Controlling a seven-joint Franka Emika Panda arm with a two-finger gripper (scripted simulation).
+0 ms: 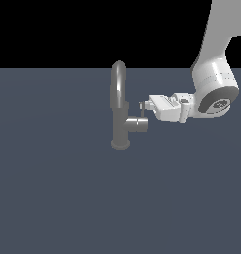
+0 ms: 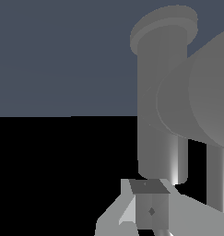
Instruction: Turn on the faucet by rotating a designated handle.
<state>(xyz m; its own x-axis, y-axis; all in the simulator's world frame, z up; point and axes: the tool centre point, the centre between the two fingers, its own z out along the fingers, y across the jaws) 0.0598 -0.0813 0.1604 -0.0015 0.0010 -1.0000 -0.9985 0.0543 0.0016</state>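
The grey faucet (image 1: 119, 106) stands upright on its round base, with its arched spout on top. A stubby cylinder (image 1: 138, 124) projects from its body toward the exterior view's right, and the thin dark handle (image 1: 142, 111) rises from its end. My gripper (image 1: 144, 105) reaches in level from the right, its tips right beside the top of the handle; whether they touch is unclear. Its jaws look closed together and hold nothing. In the wrist view the faucet body (image 2: 162, 101) and stubby cylinder (image 2: 201, 99) loom just beyond my gripper (image 2: 151, 209), with the handle (image 2: 218, 177) off to one side.
The faucet stands on a flat dark blue-grey floor (image 1: 52, 198). My white arm (image 1: 213, 84) comes down from the upper part of the exterior view's right. Nothing else is in view.
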